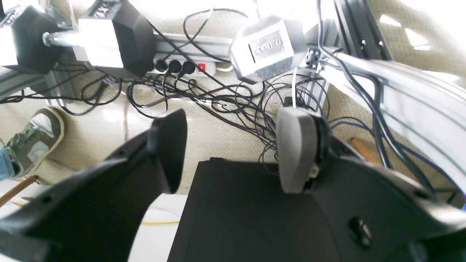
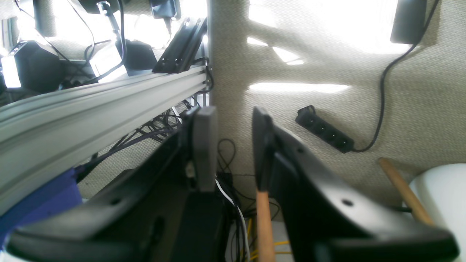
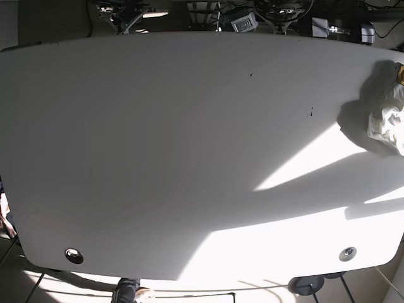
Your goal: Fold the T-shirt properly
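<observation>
While one crumpled T-shirt lies at table edge, left end effector gapes, right end effector slightly parted, both empty.

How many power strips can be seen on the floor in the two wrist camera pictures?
2. A white power strip lies among the cables under the metal frame in the left wrist view. A black power strip lies on the carpet in the right wrist view. More may be hidden.
</observation>
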Controlling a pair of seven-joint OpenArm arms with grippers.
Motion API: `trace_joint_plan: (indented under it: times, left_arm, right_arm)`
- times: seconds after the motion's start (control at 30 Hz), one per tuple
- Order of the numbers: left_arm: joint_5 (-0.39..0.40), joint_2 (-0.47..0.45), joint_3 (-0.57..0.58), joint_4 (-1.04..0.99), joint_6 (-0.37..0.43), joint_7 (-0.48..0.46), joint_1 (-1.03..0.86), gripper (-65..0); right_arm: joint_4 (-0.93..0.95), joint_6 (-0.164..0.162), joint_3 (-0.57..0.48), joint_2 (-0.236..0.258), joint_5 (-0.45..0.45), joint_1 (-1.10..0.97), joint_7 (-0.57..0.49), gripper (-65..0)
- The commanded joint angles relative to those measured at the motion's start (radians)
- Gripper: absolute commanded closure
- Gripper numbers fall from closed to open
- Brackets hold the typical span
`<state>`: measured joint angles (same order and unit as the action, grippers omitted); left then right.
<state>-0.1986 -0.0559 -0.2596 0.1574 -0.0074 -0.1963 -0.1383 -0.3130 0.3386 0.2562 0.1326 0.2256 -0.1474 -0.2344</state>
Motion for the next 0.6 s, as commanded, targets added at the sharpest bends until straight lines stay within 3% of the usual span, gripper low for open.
trace_joint_plan:
  times: [0.03,0.33,0.6]
  left_arm:
    - [0.002,-0.002,-0.002,0.002,0.003,-0.005,-0.006,-35.6]
    - [0.000,-0.007,-0.004,0.002,0.004,-0.015,-0.009,-35.6]
    - [-0.002,-0.005,-0.003,0.007,0.000,-0.014,-0.008,-35.1]
  right_arm:
    - [-0.002,-0.002,0.003,0.006,0.002,-0.004,-0.008,-16.3]
    - [-0.002,-0.029,0.006,-0.005,0.000,-0.005,-0.005,-16.2]
    - [-0.010,-0.016,0.005,-0.002,-0.001,-0.004,-0.014,-16.3]
